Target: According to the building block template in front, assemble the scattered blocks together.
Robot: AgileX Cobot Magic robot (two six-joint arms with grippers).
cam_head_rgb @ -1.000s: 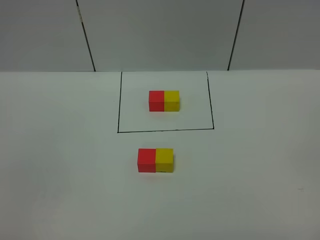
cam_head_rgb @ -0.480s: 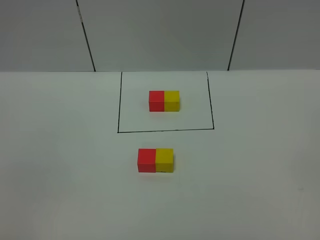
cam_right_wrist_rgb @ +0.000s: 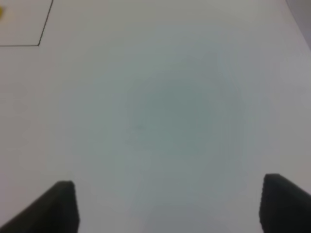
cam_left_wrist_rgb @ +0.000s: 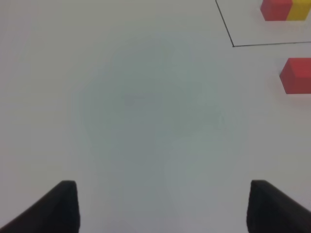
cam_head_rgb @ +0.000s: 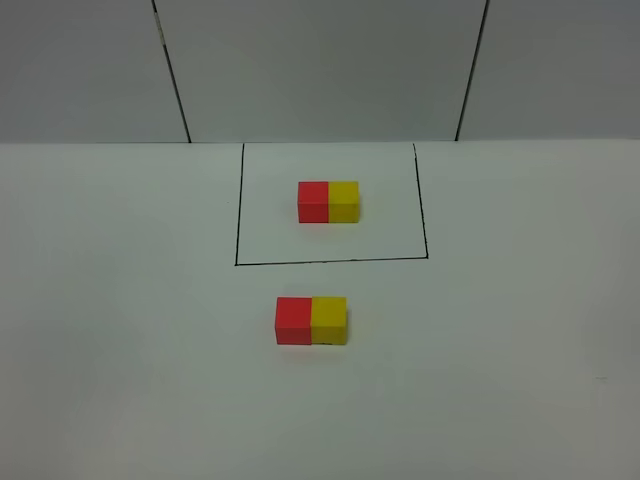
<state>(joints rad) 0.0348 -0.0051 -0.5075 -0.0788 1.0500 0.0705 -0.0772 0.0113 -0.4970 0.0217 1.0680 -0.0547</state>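
The building block template, a red and a yellow cube joined, sits inside the black drawn outline at the table's back middle; it also shows in the left wrist view. In front of the outline the red cube and the yellow cube stand side by side, touching, red on the left. The left wrist view shows the red cube at its edge. Neither arm shows in the high view. My left gripper and right gripper are open and empty above bare table, away from the blocks.
The white table meets a grey wall with thin black seams at the back. A corner of the black outline shows in the right wrist view.
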